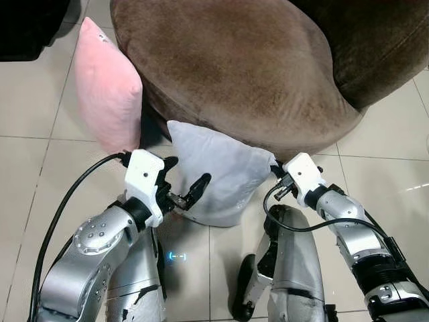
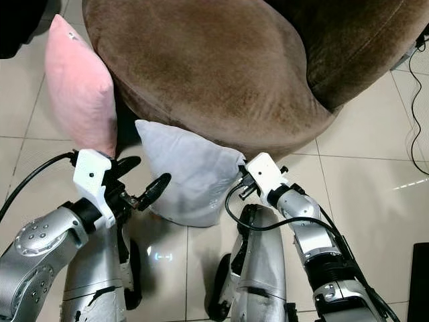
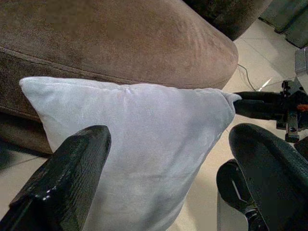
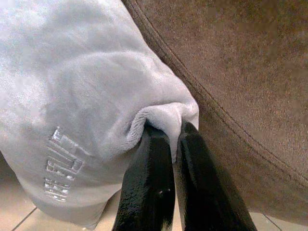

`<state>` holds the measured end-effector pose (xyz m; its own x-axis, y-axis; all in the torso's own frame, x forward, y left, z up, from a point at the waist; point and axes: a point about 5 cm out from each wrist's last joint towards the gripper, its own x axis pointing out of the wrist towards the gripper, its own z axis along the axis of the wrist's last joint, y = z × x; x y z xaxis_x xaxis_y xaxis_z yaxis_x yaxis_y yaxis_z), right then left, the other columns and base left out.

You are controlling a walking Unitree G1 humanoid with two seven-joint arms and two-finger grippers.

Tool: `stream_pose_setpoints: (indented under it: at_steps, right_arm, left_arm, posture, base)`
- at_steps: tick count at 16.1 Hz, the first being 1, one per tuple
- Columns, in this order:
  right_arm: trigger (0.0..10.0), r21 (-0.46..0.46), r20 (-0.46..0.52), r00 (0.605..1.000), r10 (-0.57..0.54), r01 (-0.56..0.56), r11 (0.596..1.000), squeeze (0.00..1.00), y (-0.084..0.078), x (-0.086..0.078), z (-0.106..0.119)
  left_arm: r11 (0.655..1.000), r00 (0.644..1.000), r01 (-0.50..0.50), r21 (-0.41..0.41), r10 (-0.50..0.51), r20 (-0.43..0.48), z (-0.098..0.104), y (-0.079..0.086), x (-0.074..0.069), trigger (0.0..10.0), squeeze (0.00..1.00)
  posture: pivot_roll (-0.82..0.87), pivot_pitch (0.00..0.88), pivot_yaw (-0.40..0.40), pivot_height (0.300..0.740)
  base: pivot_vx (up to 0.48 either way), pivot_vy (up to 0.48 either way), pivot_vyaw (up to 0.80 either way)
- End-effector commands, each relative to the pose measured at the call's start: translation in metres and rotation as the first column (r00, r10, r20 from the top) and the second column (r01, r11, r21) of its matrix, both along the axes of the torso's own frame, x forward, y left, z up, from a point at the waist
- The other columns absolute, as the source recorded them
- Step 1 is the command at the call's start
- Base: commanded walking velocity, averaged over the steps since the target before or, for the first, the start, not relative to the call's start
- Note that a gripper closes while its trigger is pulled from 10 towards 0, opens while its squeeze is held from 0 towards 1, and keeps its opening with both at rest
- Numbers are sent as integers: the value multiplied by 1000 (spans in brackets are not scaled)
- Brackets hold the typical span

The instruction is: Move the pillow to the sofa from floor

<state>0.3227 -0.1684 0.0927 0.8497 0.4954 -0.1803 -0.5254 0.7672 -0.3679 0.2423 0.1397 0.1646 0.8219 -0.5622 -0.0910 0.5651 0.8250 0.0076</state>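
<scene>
Two pillows sit on the tiled floor (image 1: pixel 27 168) against the brown sofa (image 1: pixel 234 67). The pale grey pillow (image 1: pixel 218 174), centre of the left eye view, stands upright w/ its top edge touching the sofa's curved front. The pink pillow (image 1: pixel 107 94), upper left, leans on the sofa's side. The right gripper (image 4: pixel 168 144), at centre right in the eye views, has its fingers (image 4: pixel 149 183) pressed together, pinching the grey pillow's upper right corner, fabric bunched between them. The left gripper (image 1: pixel 182 180) is at the pillow's left edge, fingers (image 3: pixel 67 183) spread wide, one either side of the cloth, not clamped. A black cable (image 1: pixel 60 208) loops from the left wrist toward the lower left.
</scene>
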Motion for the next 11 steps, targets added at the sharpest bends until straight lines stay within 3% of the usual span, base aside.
stream_pose_setpoints:
  at_steps: [1, 9, 11]
  right_arm:
    - [10000, -1, -57, 998, -40, 40, 999, 0, -7, -7, -14]
    - [10000, -13, -60, 997, -56, 55, 998, 0, -11, -7, -13]
    - [10000, 8, -58, 997, -50, 50, 999, 0, -10, -7, -12]
  left_arm:
    - [1000, 999, 28, -1, -28, -25, -4, -5, -5, 10000, 0]
    - [999, 998, 52, -4, -52, -35, -4, -11, -5, 10000, 0]
    - [999, 998, 55, -2, -55, -35, -4, -12, -5, 10000, 0]
  posture:
    - [181, 330, -163, 471]
    - [170, 337, -163, 471]
    - [168, 338, -162, 471]
  base:
    - [0, 0, 0]
    - [0, 0, 0]
    - [0, 0, -481]
